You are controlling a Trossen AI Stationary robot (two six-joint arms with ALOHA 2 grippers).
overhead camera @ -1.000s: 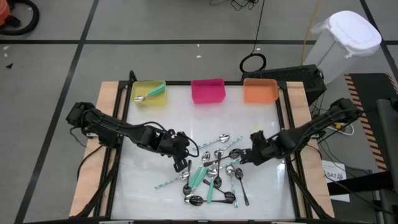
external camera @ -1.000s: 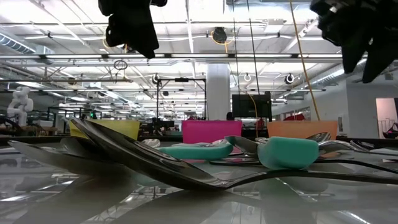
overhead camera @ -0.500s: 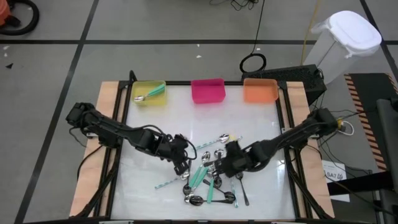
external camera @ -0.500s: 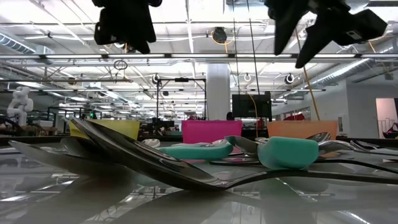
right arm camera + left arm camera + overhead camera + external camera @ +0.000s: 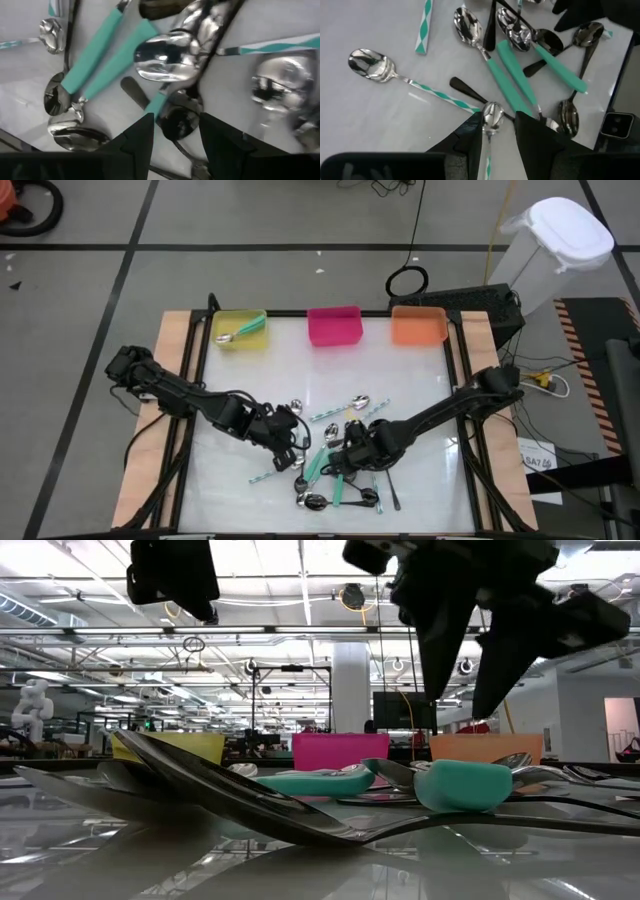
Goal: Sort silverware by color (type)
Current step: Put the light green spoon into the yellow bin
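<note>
Teal handles, bright steel bowls and a few dark grey pieces make up the heap of silverware (image 5: 335,465) lying on the white table (image 5: 400,370), on the side well away from the yellow bin (image 5: 240,330), which stands in a row with the pink bin (image 5: 334,326) and the orange bin (image 5: 418,326). One teal-handled spoon (image 5: 240,331) already rests inside the yellow bin, while the pink bin and the orange bin show nothing in them from above. The step in hand appears to be picking the next piece out of the heap. The left gripper (image 5: 498,131) hangs above the heap's edge on the yellow bin's side, its fingers parted a little with a striped-handled spoon (image 5: 491,120) showing between them; the fingers are well above it and do not pinch it. The right gripper (image 5: 175,131) hovers low over the tangled middle of the heap, far from the yellow bin, its fingers set apart and holding nothing, a teal-handled piece and a dark bowl lying just under the gap. The next move likely calls for the right gripper to settle on a single handle, since the pieces cross and overlap there and a careless close could catch two at once.
</note>
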